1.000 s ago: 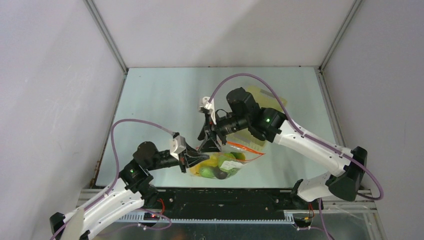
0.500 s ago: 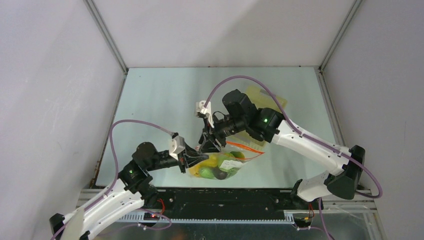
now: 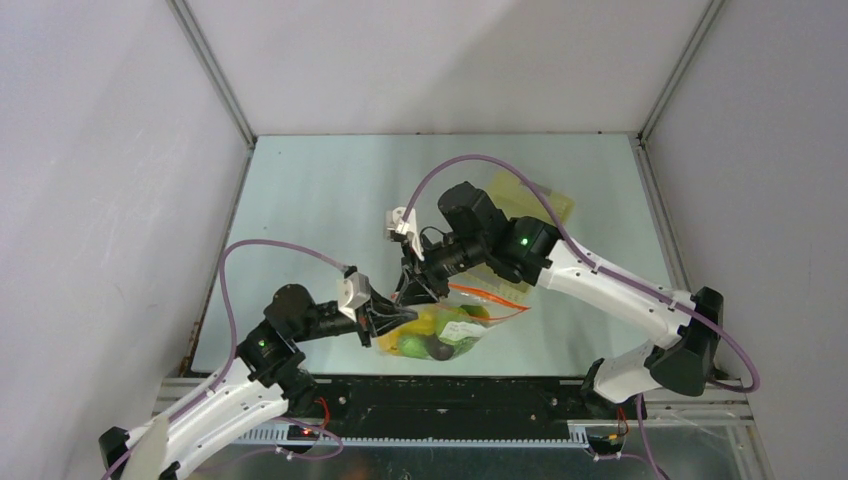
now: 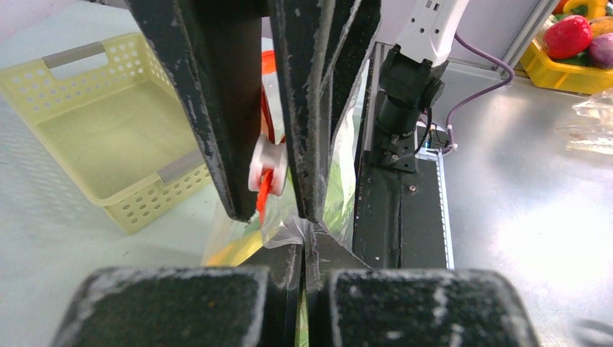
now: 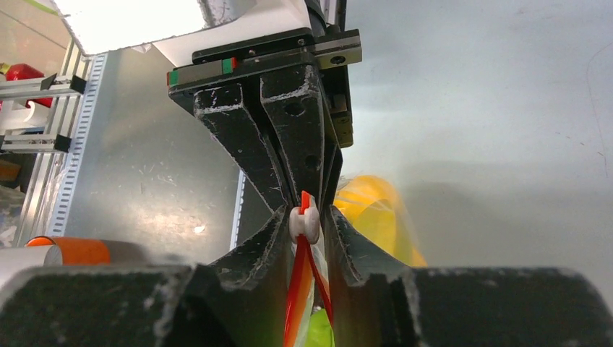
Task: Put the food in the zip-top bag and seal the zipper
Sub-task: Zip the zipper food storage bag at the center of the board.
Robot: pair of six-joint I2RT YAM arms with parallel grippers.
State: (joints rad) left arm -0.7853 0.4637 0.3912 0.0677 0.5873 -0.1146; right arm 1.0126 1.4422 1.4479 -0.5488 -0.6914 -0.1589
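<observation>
The clear zip-top bag (image 3: 452, 333) lies at the table's near edge with the food inside: yellow (image 3: 435, 320), green (image 3: 412, 345) and dark purple (image 3: 438, 348) pieces. My left gripper (image 3: 385, 320) is shut on the bag's corner film (image 4: 307, 238). Its red-orange zipper (image 3: 490, 295) runs right from there. My right gripper (image 5: 306, 217) straddles the zipper's white slider (image 5: 303, 223), jaws narrow, with a thin gap on each side. In the right wrist view, the two zipper strips (image 5: 300, 289) hang spread below the slider, yellow (image 5: 376, 210) and green (image 5: 318, 332) food behind.
The pale yellow lattice basket (image 3: 535, 205) stands behind the right arm, seen also as the basket (image 4: 108, 130) in the left wrist view. A black rail (image 3: 440, 395) runs along the near edge. Off the table is a yellow crate of toy fruit (image 4: 571, 43).
My right gripper has shifted a little left towards the left gripper, and its jaws have narrowed around the white slider. The left gripper and bag have stayed put.
</observation>
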